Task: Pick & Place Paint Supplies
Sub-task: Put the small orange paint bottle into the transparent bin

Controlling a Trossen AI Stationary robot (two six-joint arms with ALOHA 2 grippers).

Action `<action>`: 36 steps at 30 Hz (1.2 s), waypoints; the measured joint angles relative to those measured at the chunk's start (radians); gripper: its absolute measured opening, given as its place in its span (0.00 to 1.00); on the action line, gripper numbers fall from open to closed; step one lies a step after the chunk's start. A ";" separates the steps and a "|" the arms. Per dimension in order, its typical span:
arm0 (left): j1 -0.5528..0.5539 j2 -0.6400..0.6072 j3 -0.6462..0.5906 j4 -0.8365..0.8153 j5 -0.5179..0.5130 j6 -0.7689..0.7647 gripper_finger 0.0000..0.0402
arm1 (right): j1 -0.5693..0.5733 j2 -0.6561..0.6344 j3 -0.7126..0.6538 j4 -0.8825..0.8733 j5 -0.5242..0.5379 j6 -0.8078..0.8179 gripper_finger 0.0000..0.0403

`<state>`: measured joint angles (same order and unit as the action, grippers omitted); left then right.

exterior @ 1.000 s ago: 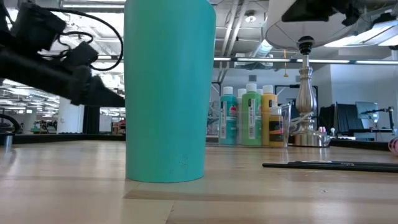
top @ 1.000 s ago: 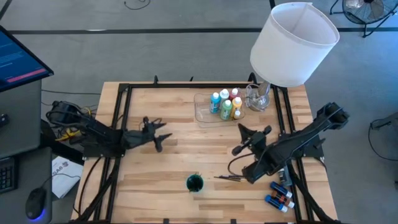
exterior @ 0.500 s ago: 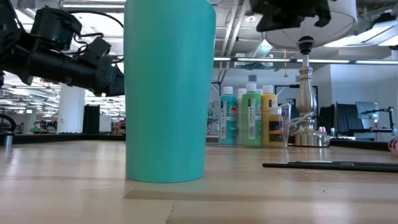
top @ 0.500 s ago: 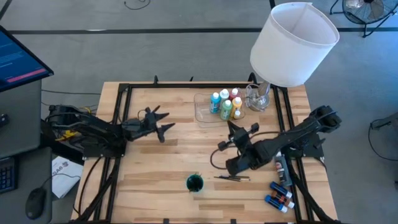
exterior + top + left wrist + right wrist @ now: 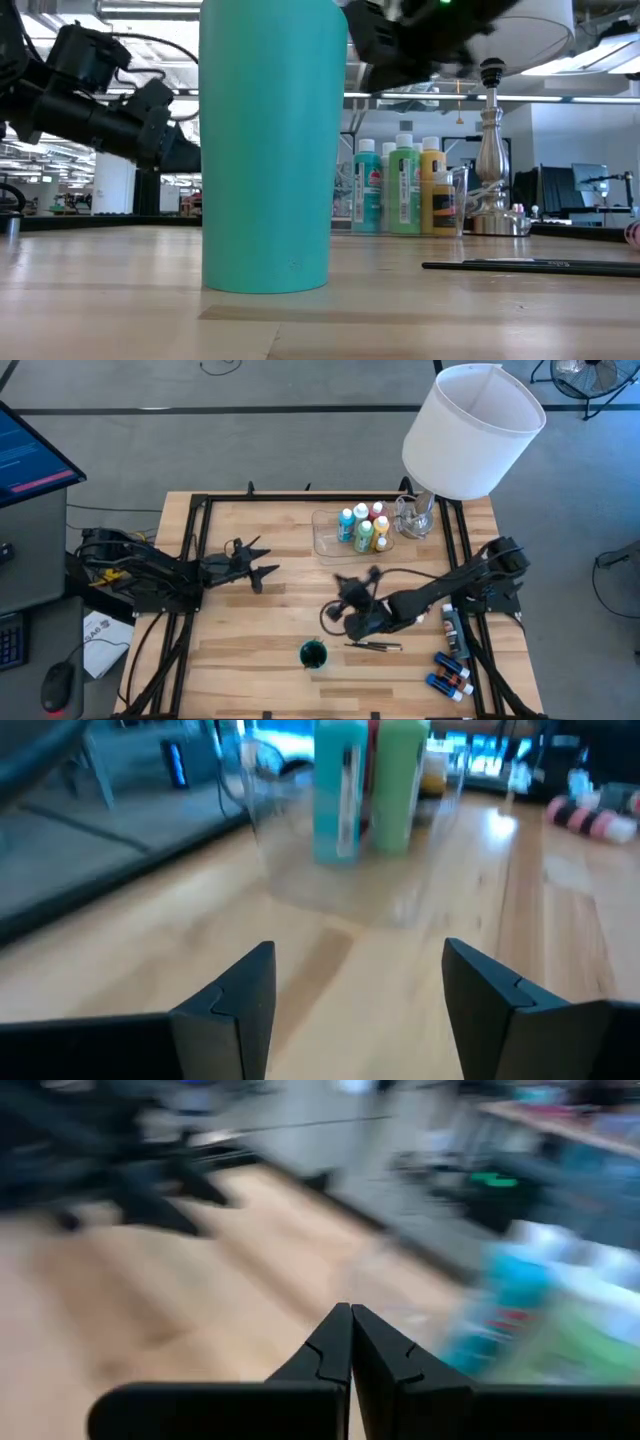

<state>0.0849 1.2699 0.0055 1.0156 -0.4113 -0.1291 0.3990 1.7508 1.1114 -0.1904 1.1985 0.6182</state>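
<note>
High view looks straight down on table [image 5: 270,625]; low view sits level, close behind teal cup [image 5: 272,145]; both share it

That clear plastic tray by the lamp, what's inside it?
The clear tray holds upright white-capped paint bottles: blue, green, yellow and red or pink ones. The front bottles hide parts of those behind, so an exact count is unsure.

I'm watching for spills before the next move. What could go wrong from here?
1. The shut right gripper hangs over mid-table near the teal cup; a low sweep might topple it.
2. The open left gripper faces the bottles in the clear tray; they stand packed together, so grabbing one may knock its neighbours.
</note>
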 joint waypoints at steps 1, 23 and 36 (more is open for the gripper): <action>-0.002 0.006 0.000 -0.013 0.012 -0.013 0.46 | -0.007 0.013 0.003 0.077 -0.065 -0.082 0.00; -0.058 0.122 0.000 -0.005 0.055 -0.071 0.46 | 0.103 -0.180 0.002 -0.134 -0.312 0.201 0.00; -0.058 0.121 0.007 -0.002 0.064 -0.036 0.46 | 0.195 -0.196 0.002 -0.515 -0.439 0.716 0.00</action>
<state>0.0273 1.3908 0.0124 1.0137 -0.3473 -0.1654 0.5939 1.5547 1.1133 -0.7057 0.7591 1.3343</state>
